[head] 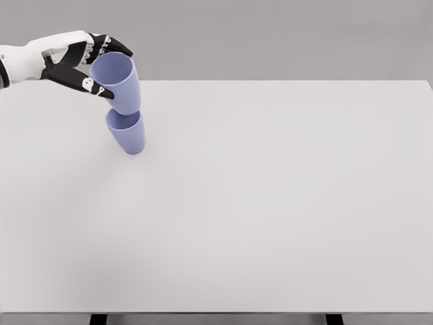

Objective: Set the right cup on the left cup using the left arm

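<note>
Nearest the camera, the white table (270, 223) runs bare from its front edge up to the far left, where the work takes place. Only the head view is available.

Head view: the lower cup (127, 134) stands on the table at far left, leaning slightly. The upper cup (120, 82) is held with its base just above the lower cup's mouth, tilted, its open rim facing up and toward the left hand (76, 59). The left hand enters from the left edge; its fingers are curled around the upper cup near the rim, thumb below, remaining fingers above. The right hand is not visible.

Judged procedure: the stacking appears nearly complete. Level the upper cup so both axes align, lower until it seats, then loosen the fingers gradually. Releasing while tilted risks toppling both cups.
</note>
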Robot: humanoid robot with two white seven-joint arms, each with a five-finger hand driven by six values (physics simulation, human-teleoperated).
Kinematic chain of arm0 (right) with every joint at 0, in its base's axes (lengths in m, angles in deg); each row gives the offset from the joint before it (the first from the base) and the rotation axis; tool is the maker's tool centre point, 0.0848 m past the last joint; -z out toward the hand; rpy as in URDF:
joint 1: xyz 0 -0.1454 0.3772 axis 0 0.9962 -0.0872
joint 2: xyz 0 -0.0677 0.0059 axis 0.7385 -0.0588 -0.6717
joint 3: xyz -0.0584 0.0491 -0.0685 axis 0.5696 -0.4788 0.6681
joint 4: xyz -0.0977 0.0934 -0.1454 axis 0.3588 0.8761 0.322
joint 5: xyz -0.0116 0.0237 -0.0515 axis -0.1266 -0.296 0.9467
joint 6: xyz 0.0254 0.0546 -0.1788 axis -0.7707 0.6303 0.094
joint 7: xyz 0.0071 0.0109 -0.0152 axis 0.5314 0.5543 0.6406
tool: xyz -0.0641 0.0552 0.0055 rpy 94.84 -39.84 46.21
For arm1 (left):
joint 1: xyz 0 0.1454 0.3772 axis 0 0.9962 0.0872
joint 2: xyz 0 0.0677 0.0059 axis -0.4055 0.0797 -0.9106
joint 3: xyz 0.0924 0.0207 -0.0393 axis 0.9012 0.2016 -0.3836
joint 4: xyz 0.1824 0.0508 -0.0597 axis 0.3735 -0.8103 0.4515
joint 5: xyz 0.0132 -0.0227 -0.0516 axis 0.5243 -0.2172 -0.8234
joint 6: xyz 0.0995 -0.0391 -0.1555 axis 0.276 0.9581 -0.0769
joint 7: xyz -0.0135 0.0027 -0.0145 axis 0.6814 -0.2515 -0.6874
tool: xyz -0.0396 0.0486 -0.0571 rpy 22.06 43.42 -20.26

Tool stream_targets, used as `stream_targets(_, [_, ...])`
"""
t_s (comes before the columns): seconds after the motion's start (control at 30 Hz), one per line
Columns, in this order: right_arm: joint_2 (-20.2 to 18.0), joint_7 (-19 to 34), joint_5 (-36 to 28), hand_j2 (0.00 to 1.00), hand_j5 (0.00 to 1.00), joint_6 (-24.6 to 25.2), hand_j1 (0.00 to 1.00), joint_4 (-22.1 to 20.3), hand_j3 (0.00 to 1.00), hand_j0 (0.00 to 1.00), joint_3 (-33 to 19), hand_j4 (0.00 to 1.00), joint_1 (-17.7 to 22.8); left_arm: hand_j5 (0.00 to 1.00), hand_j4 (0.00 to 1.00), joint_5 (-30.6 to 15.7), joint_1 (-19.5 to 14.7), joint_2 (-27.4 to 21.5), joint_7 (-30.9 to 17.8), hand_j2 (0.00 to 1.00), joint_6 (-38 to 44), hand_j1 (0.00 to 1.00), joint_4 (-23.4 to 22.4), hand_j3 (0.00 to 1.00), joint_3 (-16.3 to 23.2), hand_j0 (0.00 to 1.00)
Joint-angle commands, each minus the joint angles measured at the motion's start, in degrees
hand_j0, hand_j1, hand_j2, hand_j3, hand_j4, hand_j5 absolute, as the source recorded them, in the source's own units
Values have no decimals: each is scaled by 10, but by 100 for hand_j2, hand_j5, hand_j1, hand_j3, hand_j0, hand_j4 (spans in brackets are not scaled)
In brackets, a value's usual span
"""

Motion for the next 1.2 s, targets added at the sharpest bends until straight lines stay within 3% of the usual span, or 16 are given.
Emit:
stream_targets(0.0, [0,0,0,100,100,0,100,0,100,100,0,100,0,68,68,-3,0,-1,0,68,0,68,-1,68,-1,68])
stream_targets(1.17, [0,0,0,100,100,0,100,0,100,100,0,100,0,68,68,-3,18,-6,1,68,0,68,-11,68,-1,68])
